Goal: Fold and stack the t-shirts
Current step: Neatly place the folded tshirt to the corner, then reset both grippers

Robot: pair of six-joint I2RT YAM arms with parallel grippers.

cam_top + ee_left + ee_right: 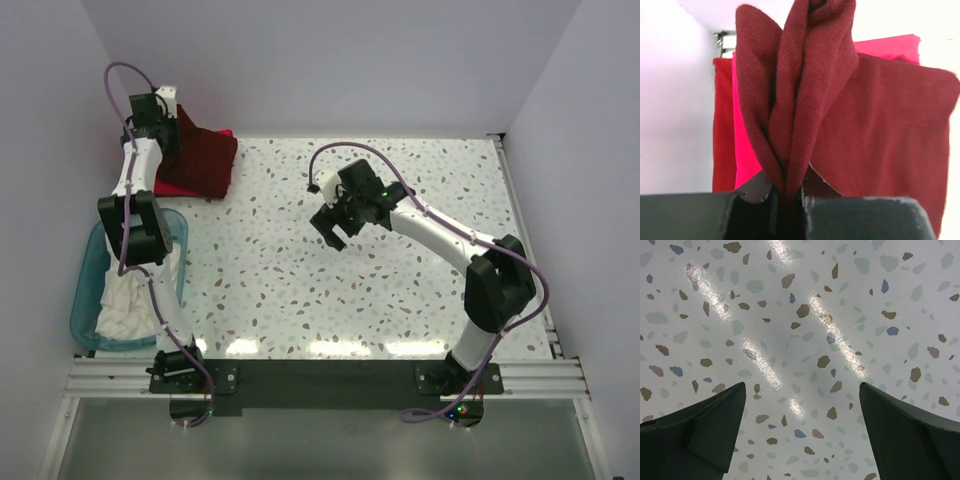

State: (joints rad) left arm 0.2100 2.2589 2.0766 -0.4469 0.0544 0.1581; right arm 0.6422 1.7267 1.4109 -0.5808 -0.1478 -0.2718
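Note:
At the table's far left, the folded dark maroon t-shirt (207, 155) lies on the crimson-red t-shirt (168, 188). My left gripper (168, 122) is shut on a bunched fold of the maroon t-shirt (800, 100), which rises in pleats from the jaws (787, 192). Behind it, the crimson t-shirt (746, 150) shows as a bright strip. White t-shirts (125, 298) are crumpled in the tub. My right gripper (333, 232) hovers over the middle of the table. It stands open (802, 387) with only bare tabletop between its fingers.
The translucent blue tub (84, 290) sits at the left edge, partly under the left arm. The speckled terrazzo table (330, 300) is walled on the left, back and right. A metal rail (320, 375) runs along the near edge.

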